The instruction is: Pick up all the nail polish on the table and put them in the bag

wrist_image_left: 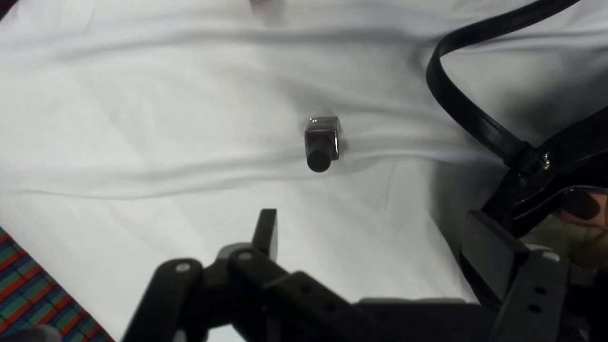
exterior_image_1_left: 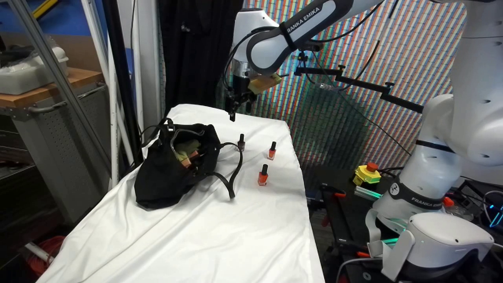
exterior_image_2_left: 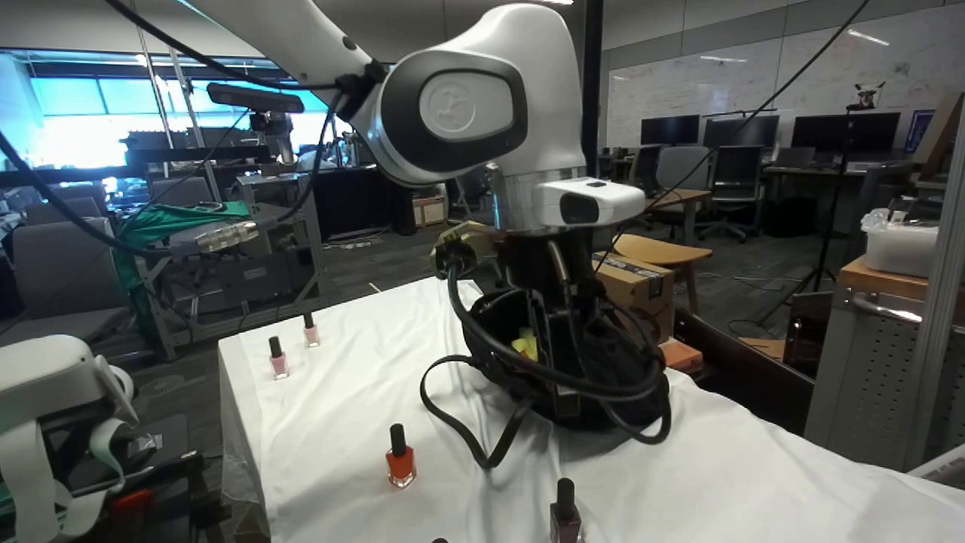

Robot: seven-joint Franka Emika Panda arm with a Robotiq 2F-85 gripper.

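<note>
Gripper (wrist_image_left: 373,223): I have the two fingers (wrist_image_left: 266,232) spread well apart, hanging above the table (exterior_image_1_left: 220,243) and its wrinkled white cloth (wrist_image_left: 142,118).
Dark nail polish (wrist_image_left: 323,137): ahead of my fingertips in the wrist view, upright on the cloth, closer to the left-hand finger's line than the right's.
Closer orange-red nail polish (exterior_image_1_left: 271,152): upright, below and to the right of the gripper in an exterior view.
Farther orange-red nail polish (exterior_image_1_left: 263,179): upright too, lower down from the gripper in that same view.
Pale pink nail polish (exterior_image_2_left: 280,366): well away from the gripper, off to its left in an exterior view, near the table's edge; another pink bottle (exterior_image_2_left: 312,335) stands just beside it.
Bag (exterior_image_1_left: 169,177): slumped and black, below and left of the gripper in an exterior view, a gap of cloth showing between them; I see an orange-pink thing (exterior_image_1_left: 185,162) inside but cannot tell what it is.
Strap (wrist_image_left: 475,122): ahead and to the right of my fingertips in the wrist view, curving over the cloth.
Arm (exterior_image_1_left: 271,51): above the gripper, slanting in from the upper right in an exterior view.
</note>
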